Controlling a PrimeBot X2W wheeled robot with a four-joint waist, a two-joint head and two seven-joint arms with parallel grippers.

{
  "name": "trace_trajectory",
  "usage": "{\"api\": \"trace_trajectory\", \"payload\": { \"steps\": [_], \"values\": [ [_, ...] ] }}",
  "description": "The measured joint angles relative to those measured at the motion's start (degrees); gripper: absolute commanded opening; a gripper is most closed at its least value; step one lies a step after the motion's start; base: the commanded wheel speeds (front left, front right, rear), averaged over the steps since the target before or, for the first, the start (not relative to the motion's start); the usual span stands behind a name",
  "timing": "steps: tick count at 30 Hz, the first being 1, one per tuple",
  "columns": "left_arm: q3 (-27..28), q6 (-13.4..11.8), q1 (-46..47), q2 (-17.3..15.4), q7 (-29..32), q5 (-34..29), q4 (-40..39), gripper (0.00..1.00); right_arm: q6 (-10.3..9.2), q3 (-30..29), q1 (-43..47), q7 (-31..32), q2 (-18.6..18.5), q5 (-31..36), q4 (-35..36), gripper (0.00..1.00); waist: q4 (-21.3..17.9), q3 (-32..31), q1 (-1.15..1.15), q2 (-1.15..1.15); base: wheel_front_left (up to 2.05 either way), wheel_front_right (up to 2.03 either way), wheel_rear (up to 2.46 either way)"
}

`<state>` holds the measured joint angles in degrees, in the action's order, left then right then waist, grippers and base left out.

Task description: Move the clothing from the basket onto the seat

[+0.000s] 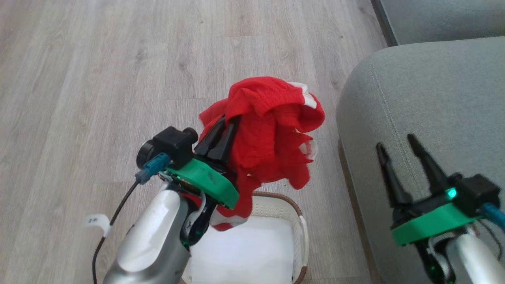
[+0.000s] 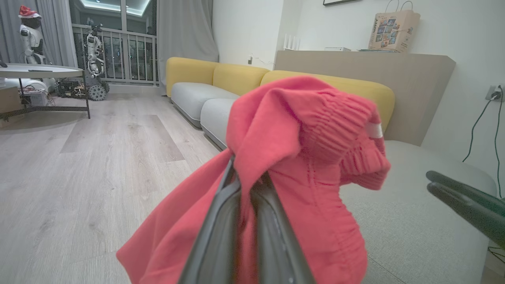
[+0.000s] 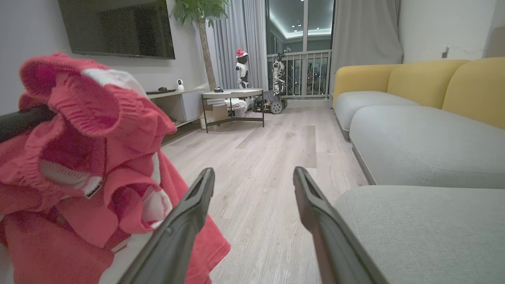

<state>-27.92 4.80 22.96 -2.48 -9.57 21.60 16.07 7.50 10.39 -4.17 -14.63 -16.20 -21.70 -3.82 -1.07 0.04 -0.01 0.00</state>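
Left gripper (image 1: 225, 130): centre of the head view, fingers pinched narrow on the clothing (image 1: 268, 130) to hoist it.
Clothing: bunched over those fingers, in the air above the basket (image 1: 291, 205), its lowest fold hanging near the rim.
Basket: bottom centre, just beside the seat (image 1: 426, 98); a white sheet (image 1: 244, 252) lies inside.
Right gripper (image 1: 396, 142): lower right over the seat, fingers spread, holding nothing.
Next, likely: bring the right gripper in to grip the clothing beside the left one.

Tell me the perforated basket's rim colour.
Brown; the cream oval basket's rim shows best in the head view.
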Motion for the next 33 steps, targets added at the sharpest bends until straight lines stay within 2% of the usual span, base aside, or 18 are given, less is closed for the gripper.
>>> {"api": "trace_trajectory", "payload": {
  "steps": [10, 22, 26, 33],
  "values": [
    [-1.4, -0.8, 0.0, 0.0, 1.4, 0.5, -2.0, 0.0, 0.0, 7.6, -0.7, 0.0, -1.0, -1.7, 0.0, 1.0, -0.6, 0.3, 0.0, 0.0, 0.0, 0.0, 0.0],
    [-4.6, -0.7, 0.0, 0.0, 1.4, 0.9, -2.6, 0.0, 0.0, 19.7, -11.2, 0.0, -4.8, -5.2, -6.3, 1.0, 0.9, 0.6, 0.0, 0.0, 0.0, 0.0, 0.0],
    [-6.6, -0.6, 0.1, -0.1, 1.5, 1.9, -2.6, 0.0, 0.0, 23.6, -15.2, 0.0, -6.1, -7.8, -9.7, 1.0, 2.4, 0.8, 0.0, 0.0, 0.0, 0.0, 0.0],
    [-10.4, -0.5, 0.5, -0.1, 1.4, 3.9, -2.3, 0.0, 0.0, 31.9, -20.6, 0.0, -6.7, -16.2, -13.3, 1.0, 5.3, 0.6, 0.0, 0.0, 0.0, 0.0, 0.0]
  ]
}}
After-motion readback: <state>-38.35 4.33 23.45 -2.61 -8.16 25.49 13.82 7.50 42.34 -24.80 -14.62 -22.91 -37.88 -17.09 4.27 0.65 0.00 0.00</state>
